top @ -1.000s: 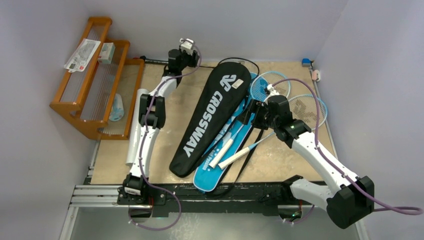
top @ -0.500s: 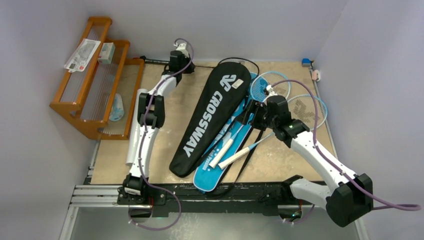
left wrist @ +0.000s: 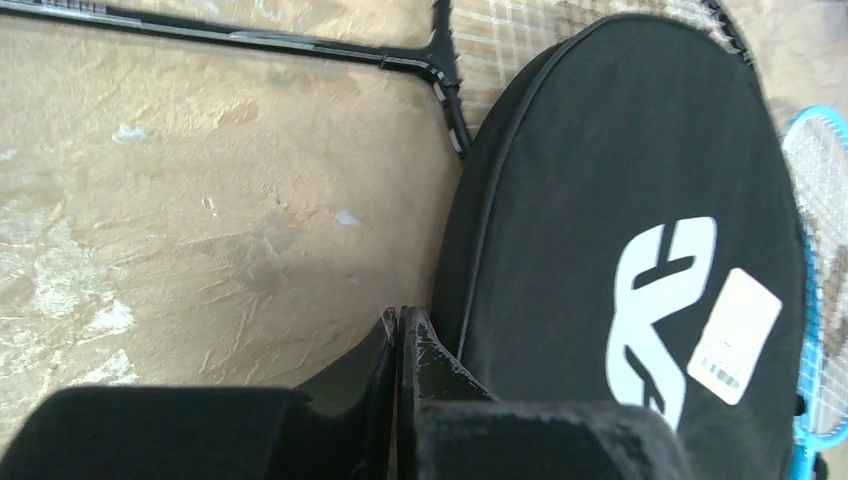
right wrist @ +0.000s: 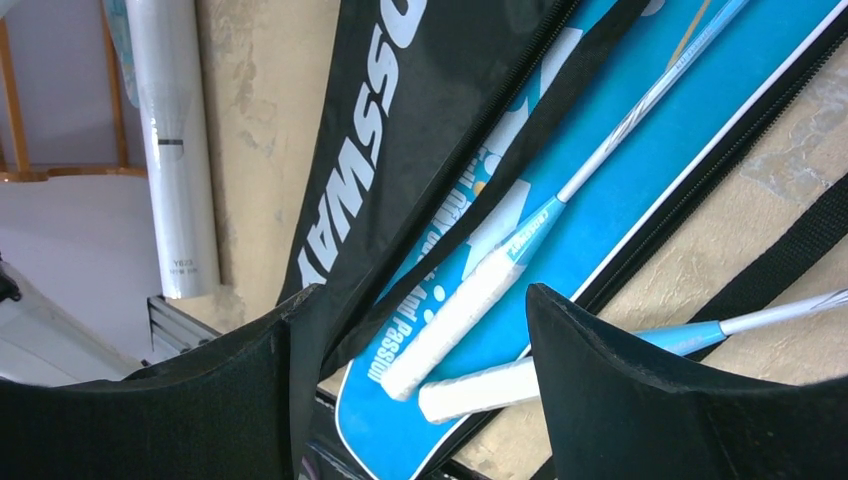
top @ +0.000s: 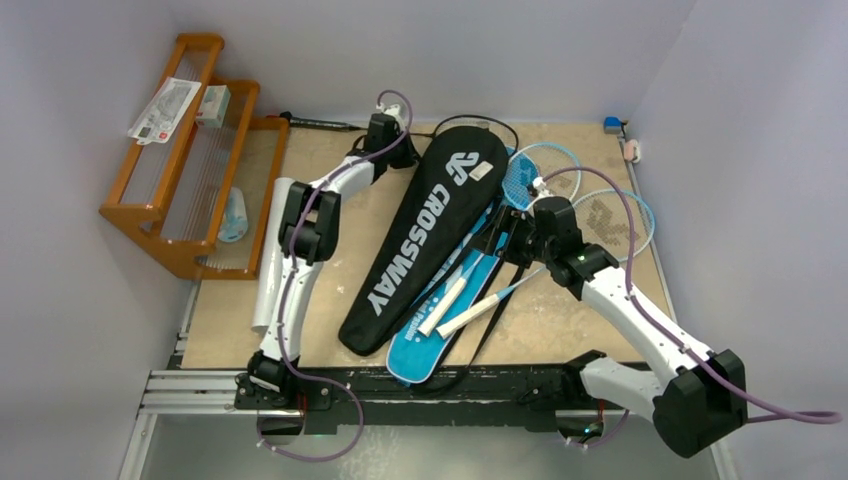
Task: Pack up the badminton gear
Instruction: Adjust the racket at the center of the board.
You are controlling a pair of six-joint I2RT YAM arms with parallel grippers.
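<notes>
The black cover point(left wrist: 620, 180), likely limp and light, lies partly over the blue cover point(right wrist: 620, 200); pinch its seamed rim, beside which the left gripper point(left wrist: 400, 335) has its jaws together, while the right gripper point(right wrist: 418, 295) holds its jaws apart above the racket grips point(right wrist: 470, 305).

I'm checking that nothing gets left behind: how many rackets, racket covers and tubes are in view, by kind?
Rackets: 3 (black racket, two light-blue rackets)
Racket covers: 2 (black "CROSSWAY" cover, blue cover)
Tubes: 1 (white tube)
Total: 6
</notes>
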